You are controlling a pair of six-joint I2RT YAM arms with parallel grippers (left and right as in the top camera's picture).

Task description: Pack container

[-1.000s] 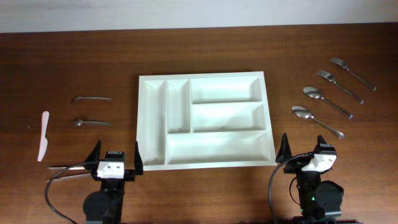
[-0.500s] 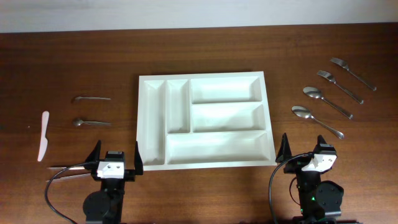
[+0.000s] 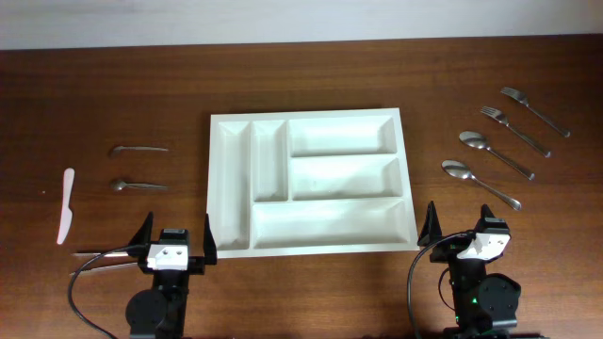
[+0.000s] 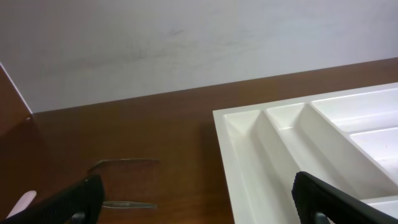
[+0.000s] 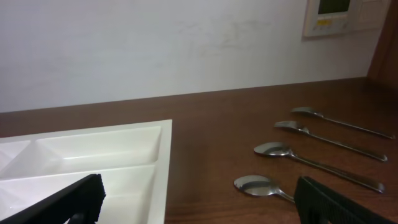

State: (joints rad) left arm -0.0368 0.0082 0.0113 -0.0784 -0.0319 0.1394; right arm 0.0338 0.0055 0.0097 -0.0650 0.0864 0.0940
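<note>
— What did the overhead camera show that the wrist cameras missed?

— The whole layout. The container [image 3: 215, 188] lay at the middle of the tabletop [image 3: 311, 85], its two narrow compartments on the left and its three wide ones on the right. Two forks [image 3: 513, 130] and two spoons [image 3: 480, 184] lay well apart from it on the right. Two small spoons [image 3: 138, 149] and a white knife [image 3: 66, 204] lay on the left.

— And the wrist cameras?

— The right one caught a wall panel [image 5: 336, 15] behind the table, which the overhead never showed. The left one saw only the container's left part and some of the utensils beside it.

— What was inside the container?

— Every compartment showed only bare white plastic.

— The arms?

— The left end effector [image 3: 177, 231] stood with its fingers spread wide, just in front of the container's near left corner. The right end effector [image 3: 462, 224] was equally spread off the near right corner. Neither touched anything.
</note>
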